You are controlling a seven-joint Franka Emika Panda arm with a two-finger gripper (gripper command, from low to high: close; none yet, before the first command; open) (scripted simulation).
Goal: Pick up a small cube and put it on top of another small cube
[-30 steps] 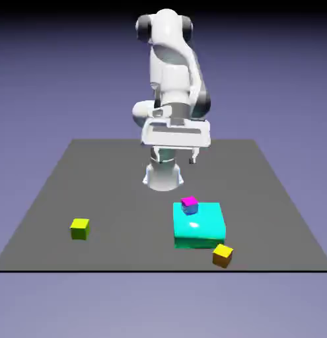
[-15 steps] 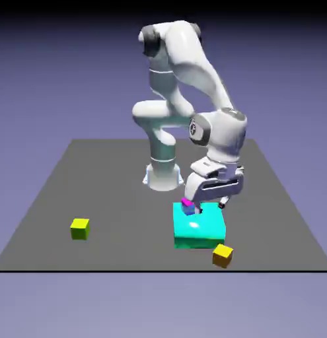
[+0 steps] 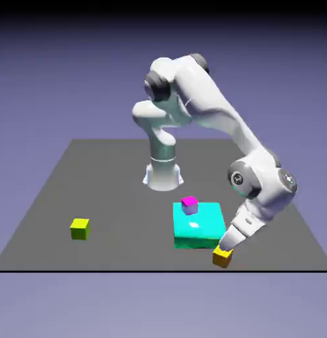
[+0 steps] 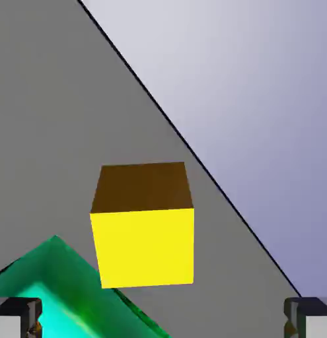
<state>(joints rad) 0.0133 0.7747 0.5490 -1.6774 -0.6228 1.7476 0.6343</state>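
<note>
The small orange-yellow cube sits on the table near the front edge, just right of the large cyan block's front corner. In the hand view the same cube fills the middle, its bright top facing the camera. My gripper hangs just above it, tilted. My gripper is open: both grey fingertips stand wide apart at the bottom corners, nothing between them. The other small cube, yellow-green, rests far off at the exterior view's left.
A large cyan block stands beside the orange-yellow cube, with a small magenta-topped cube on its back left corner. Its green-cyan corner shows at the hand view's lower left. The table's front edge runs close by.
The arm has swung from over the table's back, across the cyan block, down to the front right. The gripper now hovers over the orange-yellow cube. No cube has moved.
</note>
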